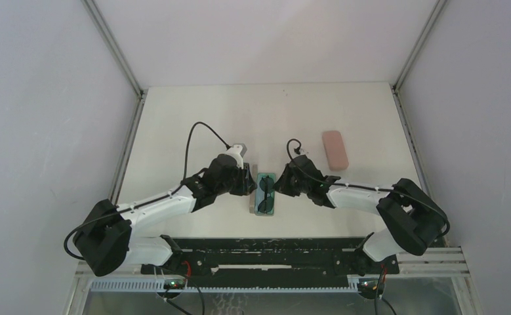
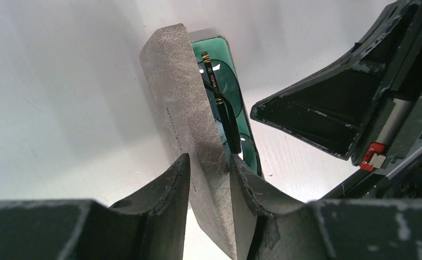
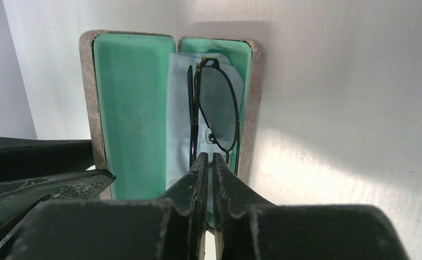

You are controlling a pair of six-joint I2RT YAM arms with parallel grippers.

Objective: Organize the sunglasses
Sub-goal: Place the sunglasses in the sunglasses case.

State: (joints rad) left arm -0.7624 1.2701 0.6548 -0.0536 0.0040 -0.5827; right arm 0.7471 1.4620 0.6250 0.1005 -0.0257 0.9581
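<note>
Two-handed near the middle of the tabletop (image 1: pixel 193 118): pinches the grey case lid (image 2: pixel 179 103) upright with the left gripper (image 2: pixel 209 162); presses the right gripper (image 3: pixel 209 158) together at the sunglasses (image 3: pixel 215 108), maybe touching them.

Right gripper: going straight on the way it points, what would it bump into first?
Most likely the sunglasses, lying on the blue cloth in the open case, just ahead of the right gripper's shut tips. Depth is unclear; they may already touch.

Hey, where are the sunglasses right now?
In the top view, the sunglasses lie mid-table inside the open green-lined case, on a light blue cloth, between the left gripper and the right gripper.
</note>
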